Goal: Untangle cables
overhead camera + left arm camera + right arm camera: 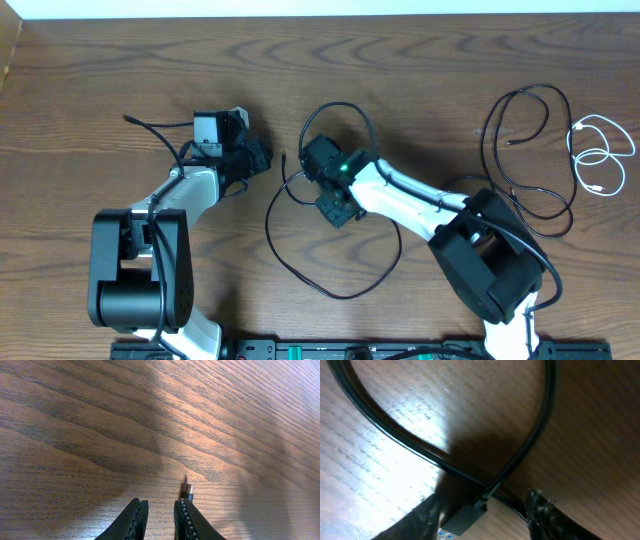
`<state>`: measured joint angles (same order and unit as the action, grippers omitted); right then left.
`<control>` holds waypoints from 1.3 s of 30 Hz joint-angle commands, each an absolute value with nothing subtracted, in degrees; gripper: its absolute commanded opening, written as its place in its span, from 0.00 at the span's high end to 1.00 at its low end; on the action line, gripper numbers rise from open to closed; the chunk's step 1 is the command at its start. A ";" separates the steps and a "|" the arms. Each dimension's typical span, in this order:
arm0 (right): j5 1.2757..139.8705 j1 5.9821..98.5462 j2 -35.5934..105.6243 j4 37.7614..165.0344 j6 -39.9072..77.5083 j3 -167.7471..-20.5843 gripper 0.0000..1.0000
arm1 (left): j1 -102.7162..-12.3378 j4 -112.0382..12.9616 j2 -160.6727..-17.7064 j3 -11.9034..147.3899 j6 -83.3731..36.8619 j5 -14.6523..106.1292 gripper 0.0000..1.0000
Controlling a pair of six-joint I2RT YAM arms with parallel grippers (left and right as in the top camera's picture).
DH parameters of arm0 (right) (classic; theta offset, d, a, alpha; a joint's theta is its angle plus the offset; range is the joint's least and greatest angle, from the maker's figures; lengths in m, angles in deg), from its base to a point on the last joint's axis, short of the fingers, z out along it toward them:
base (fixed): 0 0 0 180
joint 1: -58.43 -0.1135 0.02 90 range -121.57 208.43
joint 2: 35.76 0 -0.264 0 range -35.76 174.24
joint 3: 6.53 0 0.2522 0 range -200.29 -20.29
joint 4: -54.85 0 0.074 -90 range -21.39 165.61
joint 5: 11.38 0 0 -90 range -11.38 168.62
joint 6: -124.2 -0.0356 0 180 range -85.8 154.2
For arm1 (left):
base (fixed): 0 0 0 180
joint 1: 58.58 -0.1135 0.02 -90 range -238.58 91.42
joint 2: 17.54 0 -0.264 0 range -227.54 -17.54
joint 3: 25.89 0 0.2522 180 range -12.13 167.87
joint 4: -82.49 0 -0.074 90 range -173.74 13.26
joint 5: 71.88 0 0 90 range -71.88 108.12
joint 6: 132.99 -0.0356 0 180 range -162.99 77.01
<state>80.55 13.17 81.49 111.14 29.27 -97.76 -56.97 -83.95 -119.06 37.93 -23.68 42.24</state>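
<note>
While the right end effector (pixel 485 507) straddles a crossed black cable (pixel 549 390), it stands spread; the left end effector (pixel 160 505) is slightly parted, empty. A plug (pixel 187 491) lies on the counter (pixel 100 420) just ahead.

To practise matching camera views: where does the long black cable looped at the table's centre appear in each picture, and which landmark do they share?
Overhead: the long black cable lies in a wide loop at centre.
Left wrist: no cord shows, only a small dark plug tip; its cable cannot be told.
Right wrist: two strands of it cross mid-frame.
Shared landmark: the brown wood-grain table.
</note>
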 commanded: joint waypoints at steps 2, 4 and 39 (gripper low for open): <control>88.79 11.12 87.81 114.61 29.16 -93.41 0.55 | -57.17 -83.80 -118.73 37.69 -23.81 42.98 0.76; 91.48 11.07 87.81 116.25 29.23 -93.39 0.55 | -57.17 -83.78 -118.73 37.69 -23.79 42.98 0.76; 80.79 26.31 81.45 118.81 24.79 -93.39 0.99 | -57.17 -83.82 -118.73 37.69 -23.79 42.98 0.76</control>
<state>79.79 24.69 79.42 119.53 26.23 -95.86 -56.97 -83.95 -119.06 37.93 -23.68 42.24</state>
